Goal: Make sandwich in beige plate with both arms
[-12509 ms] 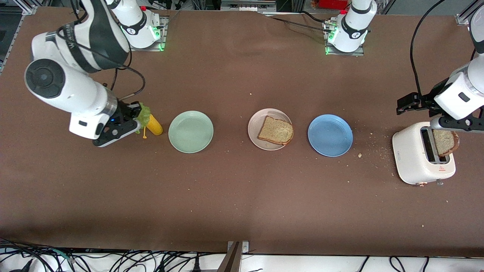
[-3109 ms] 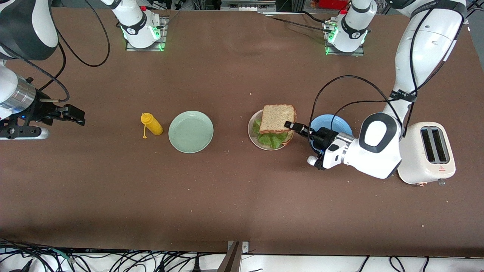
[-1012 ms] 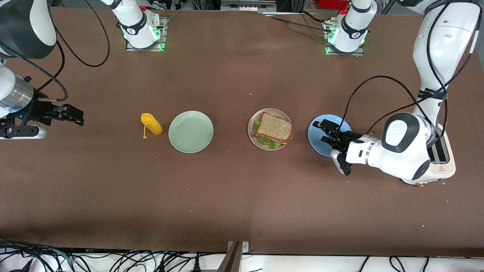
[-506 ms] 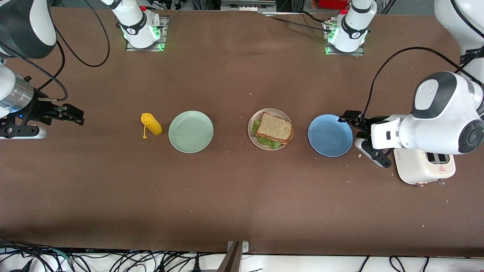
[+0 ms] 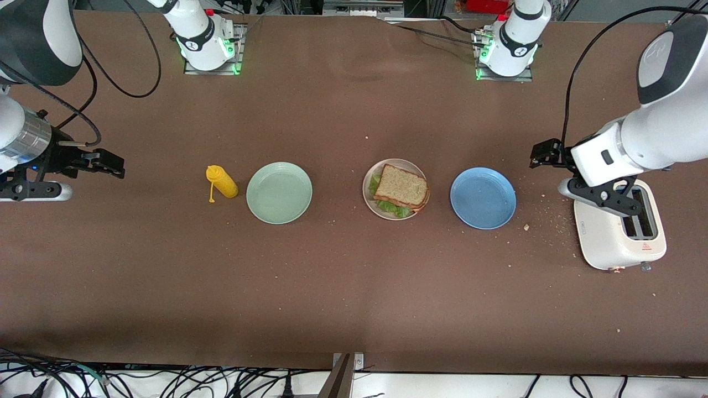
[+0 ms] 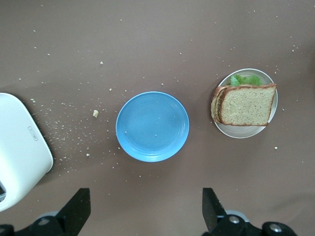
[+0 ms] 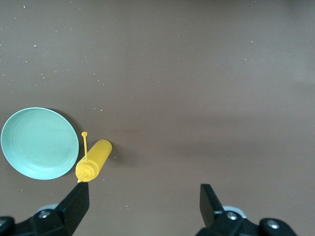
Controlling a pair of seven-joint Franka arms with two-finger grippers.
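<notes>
The sandwich (image 5: 402, 187), a brown bread slice on top with green lettuce showing under it, lies on the beige plate (image 5: 369, 181) in the middle of the table. In the left wrist view the sandwich (image 6: 245, 104) fills most of the beige plate (image 6: 237, 133). My left gripper (image 5: 551, 171) is open and holds nothing, up in the air beside the toaster and past the blue plate; its fingers (image 6: 78, 207) stand wide apart. My right gripper (image 5: 90, 178) waits open over the right arm's end of the table, its fingers (image 7: 210, 200) spread with nothing between them.
A blue plate (image 5: 483, 198) lies between the sandwich and a white toaster (image 5: 618, 239), with crumbs around it. A mint-green plate (image 5: 279, 192) and a lying yellow squeeze bottle (image 5: 222, 181) are toward the right arm's end. Both show in the right wrist view: plate (image 7: 39, 142), bottle (image 7: 93, 160).
My left gripper has drawn away from the blue plate toward the toaster and risen, staying open. The sandwich has not moved; the right arm has risen and moved away, and its gripper has opened.
</notes>
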